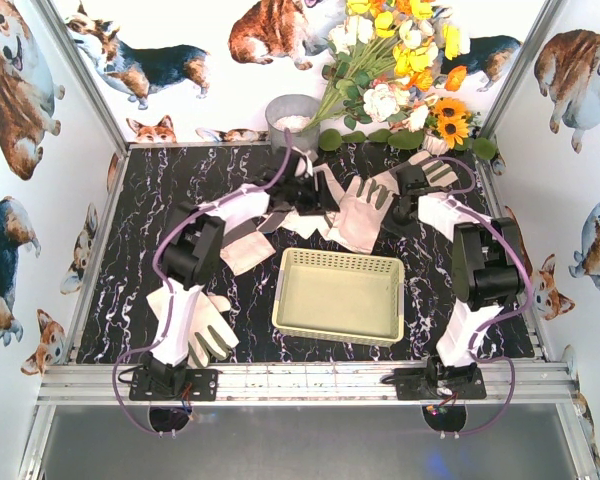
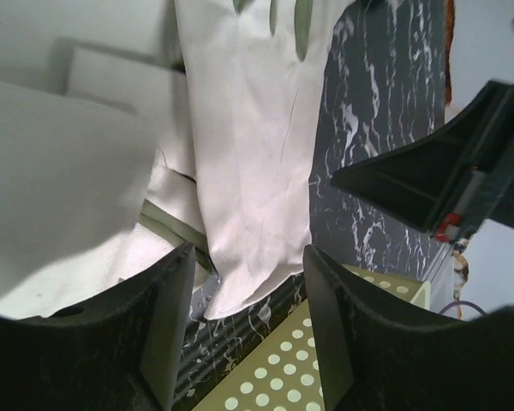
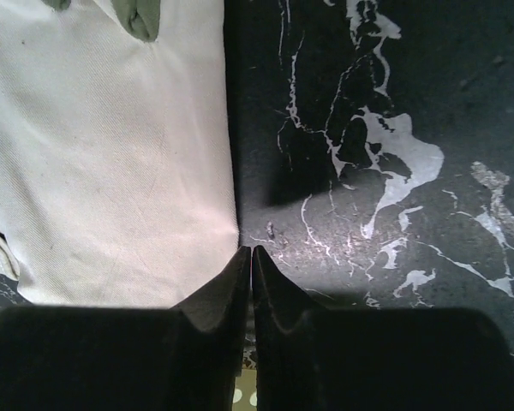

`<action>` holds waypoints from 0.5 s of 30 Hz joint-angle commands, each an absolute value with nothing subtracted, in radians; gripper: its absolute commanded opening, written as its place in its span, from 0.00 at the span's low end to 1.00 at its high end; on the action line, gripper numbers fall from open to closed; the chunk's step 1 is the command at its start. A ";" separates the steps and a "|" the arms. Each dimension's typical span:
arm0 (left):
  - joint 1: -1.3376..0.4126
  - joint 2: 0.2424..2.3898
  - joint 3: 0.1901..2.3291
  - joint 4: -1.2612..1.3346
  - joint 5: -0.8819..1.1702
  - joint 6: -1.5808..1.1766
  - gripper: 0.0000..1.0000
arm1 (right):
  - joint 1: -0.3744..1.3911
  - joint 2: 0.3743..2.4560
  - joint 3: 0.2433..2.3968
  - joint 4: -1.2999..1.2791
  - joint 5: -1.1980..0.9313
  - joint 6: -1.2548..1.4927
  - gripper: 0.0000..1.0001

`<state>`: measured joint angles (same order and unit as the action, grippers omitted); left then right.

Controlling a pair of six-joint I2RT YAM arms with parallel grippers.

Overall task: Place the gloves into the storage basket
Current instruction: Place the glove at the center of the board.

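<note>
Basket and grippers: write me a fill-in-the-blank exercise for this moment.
The basket is ___.
The left gripper has its jaws ___.
The right gripper has its jaws ___.
Missing words: empty; open; shut.

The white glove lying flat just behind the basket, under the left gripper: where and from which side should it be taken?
By the cuff: the glove lies flat on the table, finger end pointing away, its plain cuff edge toward the storage basket. Probably best to come down from above on the basket side and pinch that free edge; the left gripper stands open over it.
</note>
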<state>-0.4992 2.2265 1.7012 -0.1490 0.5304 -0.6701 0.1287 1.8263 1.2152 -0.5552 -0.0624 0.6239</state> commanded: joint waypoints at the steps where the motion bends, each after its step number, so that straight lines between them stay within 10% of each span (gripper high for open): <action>1: -0.514 2.268 1.726 -0.161 0.551 -0.707 0.48 | 0.123 1.765 1.210 -0.526 -0.073 0.598 0.10; 15: -0.535 2.392 1.771 0.003 0.582 -0.843 0.34 | 0.096 1.690 1.176 -0.554 -0.109 0.569 0.17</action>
